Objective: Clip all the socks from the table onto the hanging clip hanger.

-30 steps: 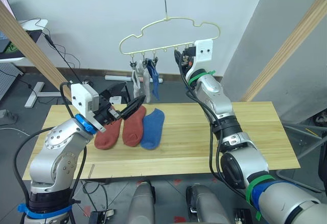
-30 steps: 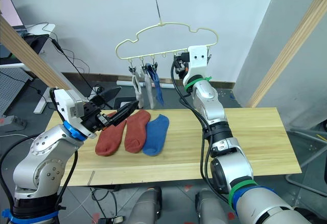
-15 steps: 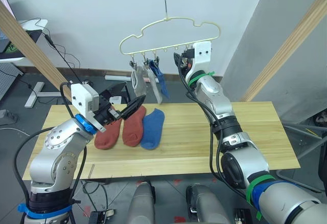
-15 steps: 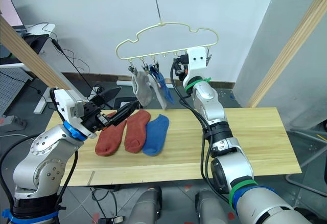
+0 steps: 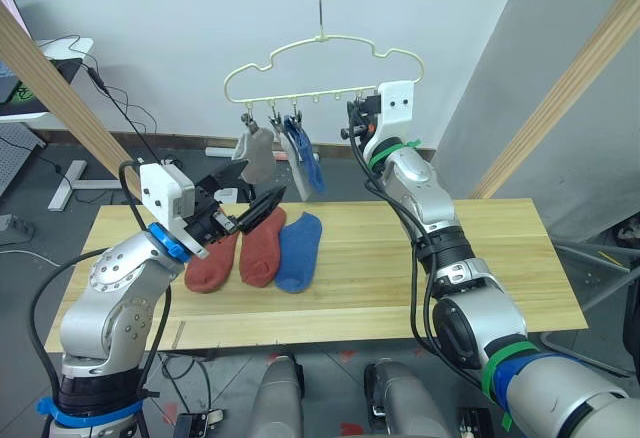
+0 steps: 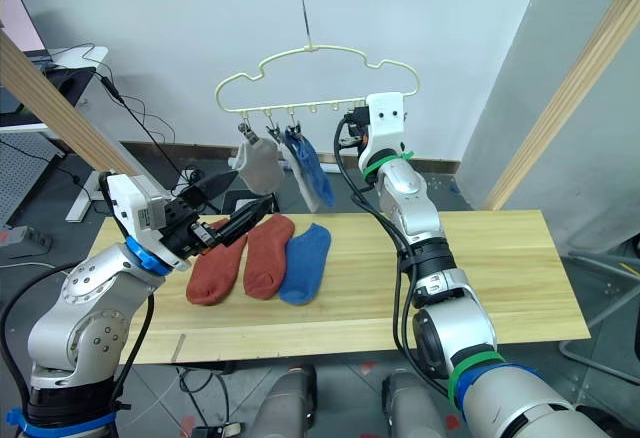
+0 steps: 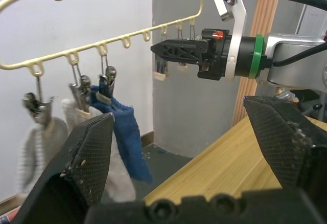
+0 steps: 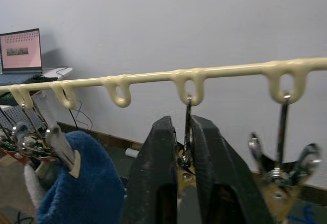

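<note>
Two rust-red socks and a blue sock lie side by side on the left half of the table. The pale-yellow clip hanger hangs above the table's far edge, tilted to the left. Two grey socks and a blue sock dangle from its left clips. My right gripper is shut on a bare clip near the hanger's right end. High above the table, my left gripper hovers open and holds nothing.
Round wooden poles of a frame slant up on both sides of the table, and one crosses overhead. A desk with a laptop stands beyond the table at the left. Cables lie on the floor behind.
The hanger has swung to the left, and the hanging socks sway out with it. My right gripper has stayed in place, still on the clip. The left arm has not moved.
</note>
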Available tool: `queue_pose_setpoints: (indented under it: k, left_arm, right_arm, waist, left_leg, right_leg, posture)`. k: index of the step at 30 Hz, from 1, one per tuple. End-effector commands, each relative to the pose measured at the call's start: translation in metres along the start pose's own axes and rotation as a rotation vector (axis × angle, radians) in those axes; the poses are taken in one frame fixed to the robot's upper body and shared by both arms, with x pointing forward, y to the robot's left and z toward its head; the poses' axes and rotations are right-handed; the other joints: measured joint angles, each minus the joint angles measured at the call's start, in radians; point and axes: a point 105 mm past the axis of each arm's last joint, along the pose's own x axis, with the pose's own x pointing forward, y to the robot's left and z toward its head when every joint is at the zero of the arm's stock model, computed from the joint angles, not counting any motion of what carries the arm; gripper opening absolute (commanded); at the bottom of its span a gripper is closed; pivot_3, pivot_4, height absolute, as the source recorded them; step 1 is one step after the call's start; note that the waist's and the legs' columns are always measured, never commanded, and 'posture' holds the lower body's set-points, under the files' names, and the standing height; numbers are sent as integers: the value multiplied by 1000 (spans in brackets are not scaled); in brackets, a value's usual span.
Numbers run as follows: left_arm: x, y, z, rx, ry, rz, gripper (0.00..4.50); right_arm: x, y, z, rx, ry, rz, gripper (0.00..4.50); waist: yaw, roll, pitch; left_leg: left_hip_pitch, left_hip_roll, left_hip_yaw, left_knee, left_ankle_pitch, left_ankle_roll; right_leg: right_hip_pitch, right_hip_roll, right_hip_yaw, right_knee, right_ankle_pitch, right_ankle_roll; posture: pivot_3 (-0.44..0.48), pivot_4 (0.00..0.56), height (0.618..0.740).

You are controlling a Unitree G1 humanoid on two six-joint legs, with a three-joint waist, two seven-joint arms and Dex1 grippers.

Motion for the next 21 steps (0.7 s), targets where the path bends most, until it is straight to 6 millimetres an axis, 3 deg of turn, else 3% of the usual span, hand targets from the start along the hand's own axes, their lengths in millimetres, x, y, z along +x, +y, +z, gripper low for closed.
queue_pose_setpoints:
  k: [1, 3, 10, 17, 21]
  left_arm:
    - [3, -12, 2, 10, -6, -32, 4500]
    - [1, -11, -11, 2, 55, -8, 4500]
    - [-6, 1, -89, 12, 398, 116, 4500]
    - [32, -1, -137, 55, 485, 94, 4500]
    - [51, 9, -162, 98, 552, 127, 4500]
  right_arm:
    - [1, 1, 16, -1, -55, 9, 12]
    - [-1, -1, 15, 3, -43, 14, 12]
    - [-17, -13, 2, -23, 34, 70, 12]
    - [-29, -20, -4, -33, 83, 73, 12]
    - [-34, -21, -5, -29, 93, 55, 12]
  waist:
    - [0, 0, 0]
    - [-1, 0, 0]
    - [1, 1, 1]
    - [8, 5, 3]
    - [4, 5, 3]
  left_leg:
    - [0, 0, 0, 0, 0, 0]
    - [0, 0, 0, 0, 0, 0]
    - [0, 0, 0, 0, 0, 0]
    - [0, -1, 1, 2, 0, 0]
    - [0, -1, 0, 2, 0, 1]
  right_leg:
    - [0, 0, 0, 0, 0, 0]
    - [0, 0, 0, 0, 0, 0]
    - [0, 0, 0, 0, 0, 0]
    - [1, 0, 1, 0, 0, 0]
    - [1, 0, 0, 0, 0, 0]
  posture:
    - [111, 235, 740]
    - [111, 235, 740]
    - [91, 250, 740]
    - [48, 272, 740]
    - [15, 278, 740]
